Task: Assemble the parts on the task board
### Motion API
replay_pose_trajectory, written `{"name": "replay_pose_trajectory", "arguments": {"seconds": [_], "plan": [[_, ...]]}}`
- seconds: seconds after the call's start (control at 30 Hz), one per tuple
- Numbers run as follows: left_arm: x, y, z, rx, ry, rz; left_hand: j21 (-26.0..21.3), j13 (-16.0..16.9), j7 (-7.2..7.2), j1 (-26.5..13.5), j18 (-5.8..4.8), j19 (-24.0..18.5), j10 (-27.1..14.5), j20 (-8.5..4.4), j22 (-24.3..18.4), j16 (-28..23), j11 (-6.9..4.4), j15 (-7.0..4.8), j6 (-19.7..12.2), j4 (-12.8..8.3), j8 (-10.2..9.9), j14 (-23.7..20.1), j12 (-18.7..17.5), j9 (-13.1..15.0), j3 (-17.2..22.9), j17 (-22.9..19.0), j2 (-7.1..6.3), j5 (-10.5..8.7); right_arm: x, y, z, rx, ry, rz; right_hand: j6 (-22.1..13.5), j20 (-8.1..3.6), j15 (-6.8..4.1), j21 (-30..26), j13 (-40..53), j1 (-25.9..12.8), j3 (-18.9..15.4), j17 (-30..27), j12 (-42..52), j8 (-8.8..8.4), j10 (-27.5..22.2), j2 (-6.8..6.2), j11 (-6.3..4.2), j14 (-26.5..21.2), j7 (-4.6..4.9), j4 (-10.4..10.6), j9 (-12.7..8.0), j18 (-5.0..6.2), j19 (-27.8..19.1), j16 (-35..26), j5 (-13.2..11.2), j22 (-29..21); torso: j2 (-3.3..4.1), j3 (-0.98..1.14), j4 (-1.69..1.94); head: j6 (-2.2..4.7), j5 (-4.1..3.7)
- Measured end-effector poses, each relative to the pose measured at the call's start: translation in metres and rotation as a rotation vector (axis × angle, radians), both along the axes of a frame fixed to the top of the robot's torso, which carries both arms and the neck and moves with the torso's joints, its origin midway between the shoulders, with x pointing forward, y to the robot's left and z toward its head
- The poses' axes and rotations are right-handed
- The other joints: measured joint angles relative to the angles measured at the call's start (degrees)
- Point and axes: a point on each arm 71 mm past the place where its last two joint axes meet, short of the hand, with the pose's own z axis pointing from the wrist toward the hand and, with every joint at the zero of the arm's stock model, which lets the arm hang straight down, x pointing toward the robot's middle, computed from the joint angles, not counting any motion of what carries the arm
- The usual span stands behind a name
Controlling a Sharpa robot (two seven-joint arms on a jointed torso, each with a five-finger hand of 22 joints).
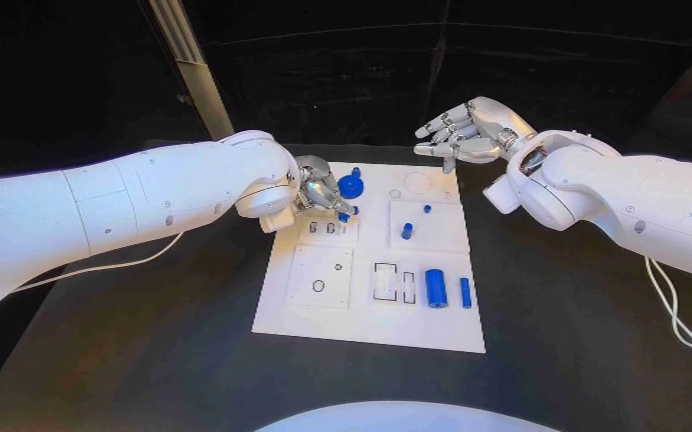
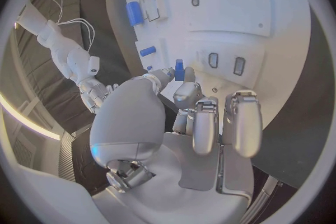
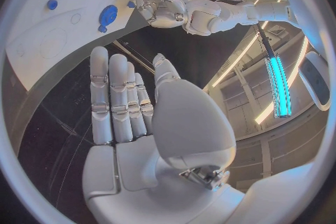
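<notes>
Near edge of the task board: two blue cylinders lie loose beside empty slots. Mid-board, the left robot hand pinches a small blue peg above the left-side slots; it has just been picked up. Next: carry the peg to the blue round part. Beyond the far edge, the right robot hand hovers, fingers apart, empty.

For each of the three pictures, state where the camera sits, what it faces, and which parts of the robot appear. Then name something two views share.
Head view: on the robot's head, looking down at the task board; both arms, left hand, right hand.
Left wrist view: behind the left hand, facing the board.
Right wrist view: behind the right hand, facing the board's edge.
Shared: the blue round part.
</notes>
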Motion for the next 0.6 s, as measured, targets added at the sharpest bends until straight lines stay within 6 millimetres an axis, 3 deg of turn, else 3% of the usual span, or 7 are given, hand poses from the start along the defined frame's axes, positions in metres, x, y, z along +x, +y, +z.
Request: {"name": "replay_pose_trajectory", "arguments": {"seconds": [0.1,0.2,0.43,0.47,0.6], "plan": [[-0.001,0.004,0.002,-0.088,-0.015,0.043,-0.24,-0.02,-0.13,-0.38,0.00,0.00,0.29,0.00,0.00,0.00,0.11,0.00,0.15,-0.36,0.00,0.00,0.05,-0.31,0.37,0.00,-0.11,-0.01,-0.002,0.002,0.000,-0.034,-0.017,0.007,0.47,-0.66,-0.62,1.48,0.01,0.01,-0.16,2.26,1.11,0.18,1.42,0.01,-0.60,2.09,-0.46,-0.16,0.00,0.00,1.17,2.76,0.00,0.83,0.00,-0.01,0.00,0.38,-0.16],[-0.003,0.009,0.003,-0.169,-0.024,0.086,-0.24,-0.29,-0.03,-1.04,0.00,0.00,0.40,0.00,0.00,0.00,0.00,0.00,0.42,-0.55,-0.25,0.00,0.05,-0.64,0.56,0.00,0.25,-0.02,-0.004,0.005,0.001,-0.073,-0.036,0.012,0.88,-1.26,-1.13,3.46,0.55,0.24,-0.62,9.26,2.66,0.19,2.86,-0.23,-1.00,5.27,-0.87,-0.18,-0.09,-0.01,2.34,9.20,0.00,2.29,0.00,-0.01,0.00,0.65,-0.19],[-0.010,0.019,0.000,-0.345,-0.038,0.190,-0.24,-0.34,-0.21,-1.81,0.01,0.00,0.42,0.00,0.00,0.00,-0.01,0.00,0.61,-0.99,-0.89,0.00,0.04,-1.39,1.00,0.00,0.58,-0.04,-0.011,0.017,0.001,-0.198,-0.083,0.023,1.79,-1.83,-1.90,13.78,3.28,0.23,-1.67,20.68,6.89,0.48,4.07,-0.24,-1.82,9.41,-1.60,0.25,-0.15,-0.06,6.90,19.14,0.00,15.07,0.00,0.00,-0.06,1.28,-0.69],[-0.011,0.021,-0.001,-0.368,-0.041,0.205,-0.24,-0.31,-0.21,-2.10,0.00,0.00,0.42,0.00,0.00,0.00,-0.01,0.00,0.62,-0.99,-1.31,0.00,0.05,-1.63,1.00,0.00,0.87,-0.05,-0.012,0.021,0.001,-0.219,-0.091,0.026,2.06,-1.96,-2.04,15.80,4.06,0.23,-1.75,22.87,7.91,0.48,4.38,-0.24,-2.13,10.06,-1.56,0.33,-0.15,-0.95,7.59,20.94,0.00,17.66,0.00,0.00,-0.06,1.40,-0.77],[-0.014,0.024,-0.003,-0.417,-0.049,0.242,-0.24,-0.05,0.05,-2.52,0.00,0.00,0.42,0.00,0.00,0.00,0.00,0.00,0.94,-2.27,-2.47,0.00,0.48,-2.81,1.45,0.00,0.86,-0.18,-0.015,0.032,0.001,-0.271,-0.113,0.034,2.38,-2.16,-2.16,19.20,5.87,0.23,-2.24,26.63,10.12,0.48,4.38,-0.24,-2.13,10.98,-1.87,0.64,-0.21,-1.43,8.55,23.96,-0.01,21.95,0.06,0.02,-0.06,1.87,-1.07]]}}
